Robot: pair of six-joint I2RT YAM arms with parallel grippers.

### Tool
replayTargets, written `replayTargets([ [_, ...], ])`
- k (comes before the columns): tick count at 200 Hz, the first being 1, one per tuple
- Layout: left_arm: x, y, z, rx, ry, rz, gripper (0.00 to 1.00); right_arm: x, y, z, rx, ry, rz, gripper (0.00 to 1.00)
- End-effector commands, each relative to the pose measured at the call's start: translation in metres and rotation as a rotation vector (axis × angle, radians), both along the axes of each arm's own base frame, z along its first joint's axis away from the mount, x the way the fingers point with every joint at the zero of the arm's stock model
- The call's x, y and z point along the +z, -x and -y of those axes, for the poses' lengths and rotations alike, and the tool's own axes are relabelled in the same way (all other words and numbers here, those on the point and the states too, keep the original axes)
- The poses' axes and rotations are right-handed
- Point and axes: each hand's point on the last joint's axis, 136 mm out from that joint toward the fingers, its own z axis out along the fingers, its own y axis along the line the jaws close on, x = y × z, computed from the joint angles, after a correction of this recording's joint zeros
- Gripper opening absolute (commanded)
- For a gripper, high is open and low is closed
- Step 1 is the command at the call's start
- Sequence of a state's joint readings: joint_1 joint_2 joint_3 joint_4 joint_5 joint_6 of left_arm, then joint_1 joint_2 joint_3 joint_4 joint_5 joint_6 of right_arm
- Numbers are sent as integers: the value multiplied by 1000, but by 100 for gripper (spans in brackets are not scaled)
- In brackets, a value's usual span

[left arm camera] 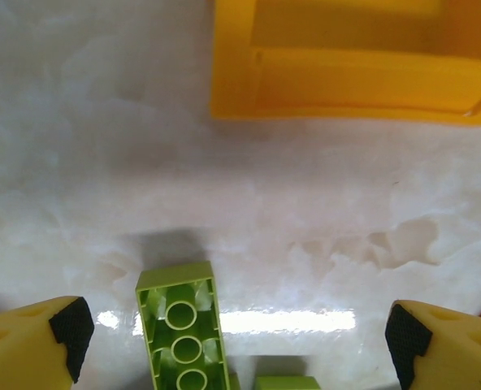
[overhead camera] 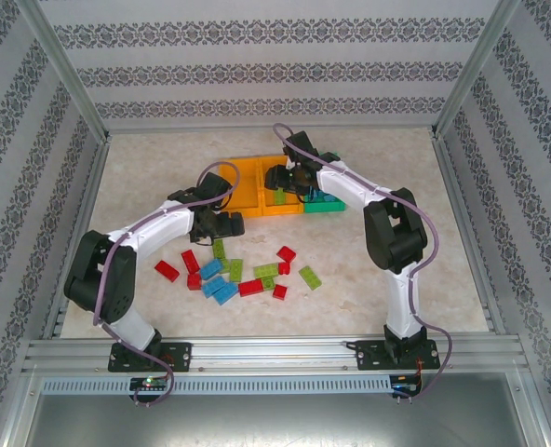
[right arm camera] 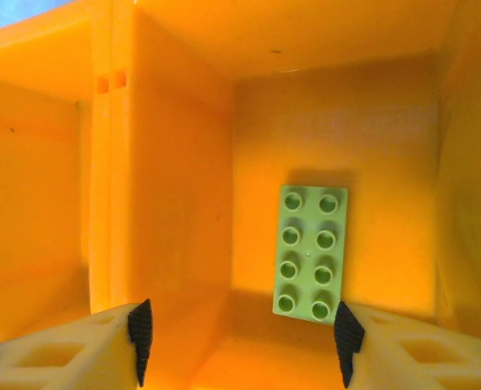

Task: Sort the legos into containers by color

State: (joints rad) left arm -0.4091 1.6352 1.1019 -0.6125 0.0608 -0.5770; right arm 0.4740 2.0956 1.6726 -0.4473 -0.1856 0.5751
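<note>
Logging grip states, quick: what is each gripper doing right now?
Left gripper: open, empty, above an upturned green brick.
Right gripper: open, empty, above a studs-up green brick inside an orange bin.

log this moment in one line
left fingers open above underside-up green brick on table | right fingers open above studs-up green brick lying in middle orange bin | mixed bricks loose on table

Left arm (overhead camera: 150, 228): is reaching forward and inward from its base, elbow raised. Left gripper (left arm camera: 236, 337): is pointing down, jaws standing wide apart, gripping nothing. Right arm (overhead camera: 350, 191): is stretching farther forward and to the left, elbow bent. Right gripper (right arm camera: 240, 337): is hanging downward, jaws parted, gripping nothing.
</note>
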Motion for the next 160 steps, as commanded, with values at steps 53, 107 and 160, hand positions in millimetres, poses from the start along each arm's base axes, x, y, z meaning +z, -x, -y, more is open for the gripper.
replayTargets([
  [53,-16,19,-19,63,-62,-96,90,50,9,-9,15,-82,123,75],
  [107,-29,23,-21,78,-85,-141,85,51,17,2,-2,-60,134,76],
  [160,-38,20,-20,87,-95,-159,78,58,27,15,-18,-51,155,77],
])
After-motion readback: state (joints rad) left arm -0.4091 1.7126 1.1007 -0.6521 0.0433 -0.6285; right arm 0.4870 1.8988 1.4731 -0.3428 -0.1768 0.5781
